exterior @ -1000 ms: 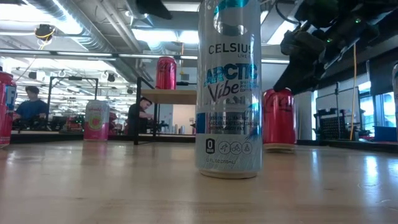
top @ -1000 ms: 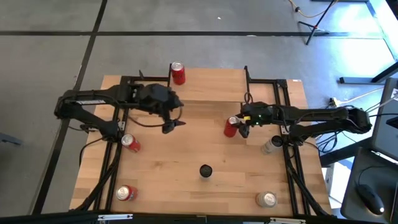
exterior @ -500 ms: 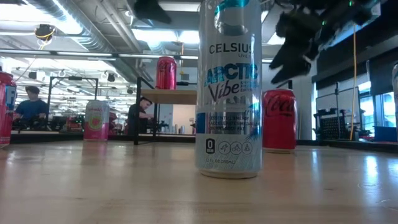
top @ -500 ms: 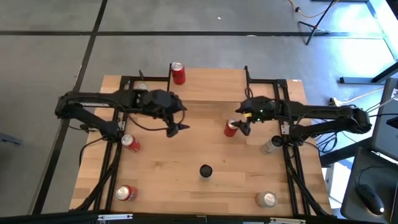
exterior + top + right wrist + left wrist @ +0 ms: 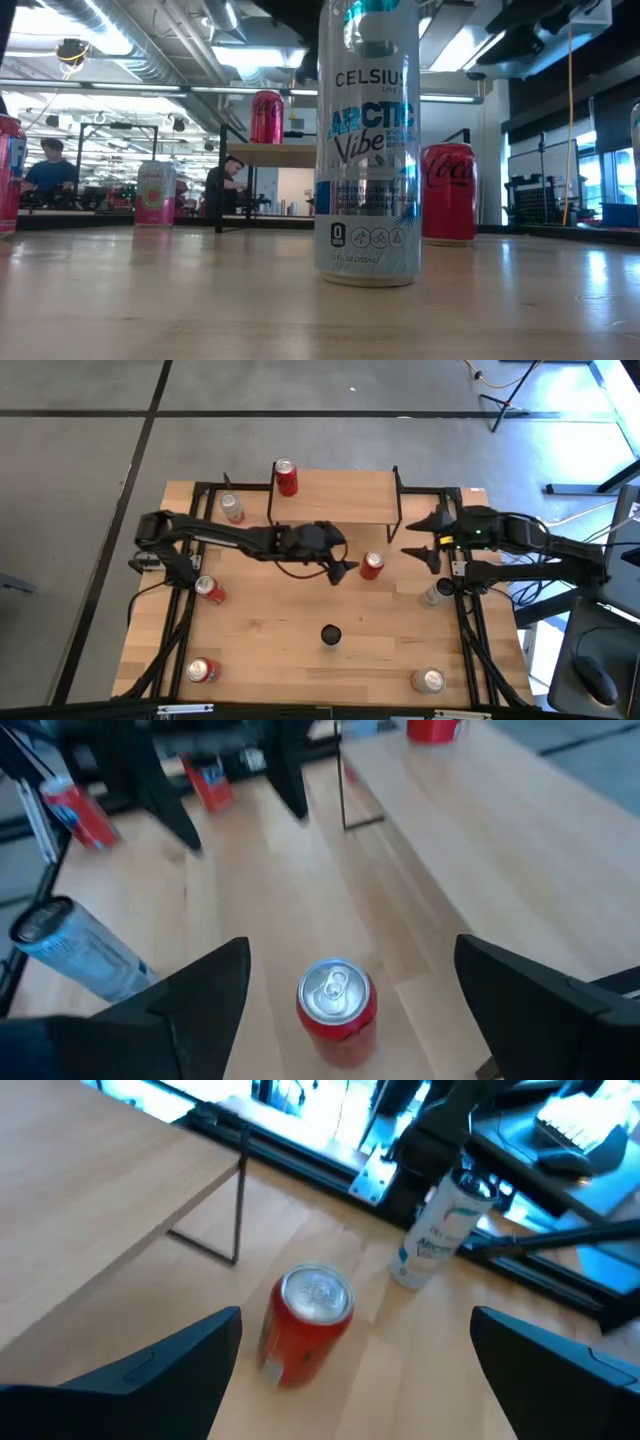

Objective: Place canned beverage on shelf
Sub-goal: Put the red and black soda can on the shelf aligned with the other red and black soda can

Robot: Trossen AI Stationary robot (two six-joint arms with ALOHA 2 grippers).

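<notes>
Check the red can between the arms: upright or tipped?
Upright. The red can stands on the table, its silver top facing up in both wrist views, free of both tools.

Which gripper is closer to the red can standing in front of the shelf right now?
Left. The left gripper is open just beside the red can, on its left in the high view. The right gripper, also open, sits farther off on the can's other side, near the shelf leg.
</notes>
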